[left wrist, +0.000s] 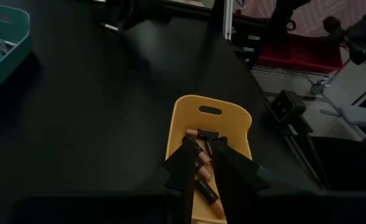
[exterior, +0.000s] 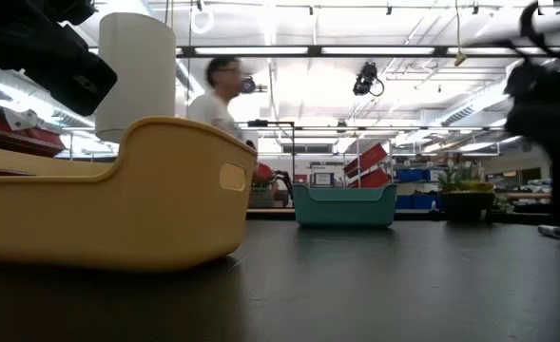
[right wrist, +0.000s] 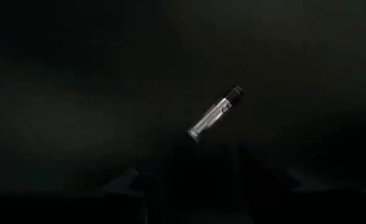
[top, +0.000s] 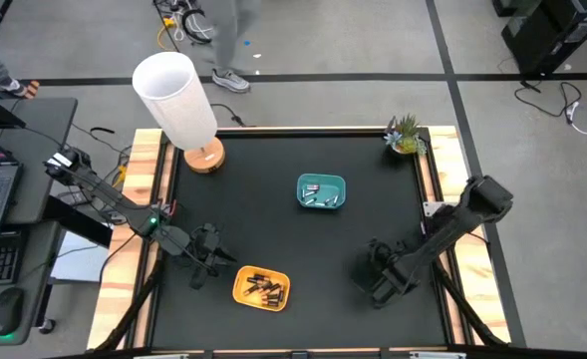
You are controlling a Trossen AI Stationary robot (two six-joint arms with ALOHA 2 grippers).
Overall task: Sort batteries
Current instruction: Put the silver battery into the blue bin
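Just ahead of the right gripper (top: 378, 284), lower right on the table (top: 303, 239), a silvery battery (right wrist: 215, 112) lies diagonally; whether its fingers are spread I cannot tell.

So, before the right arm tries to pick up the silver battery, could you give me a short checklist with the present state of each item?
1. Silver-and-black battery lies free on the black table, nothing touching it: ok.
2. Right gripper low over the table's right side, battery just ahead of its fingers: ok.
3. Right gripper jaws wide enough for the battery: cannot tell.
4. Teal tray reachable, silvery batteries already in it: ok.
5. Left gripper parked beside the yellow tray, away from the right arm: ok.
6. Yellow tray holds only copper-ended batteries: ok as far as visible.
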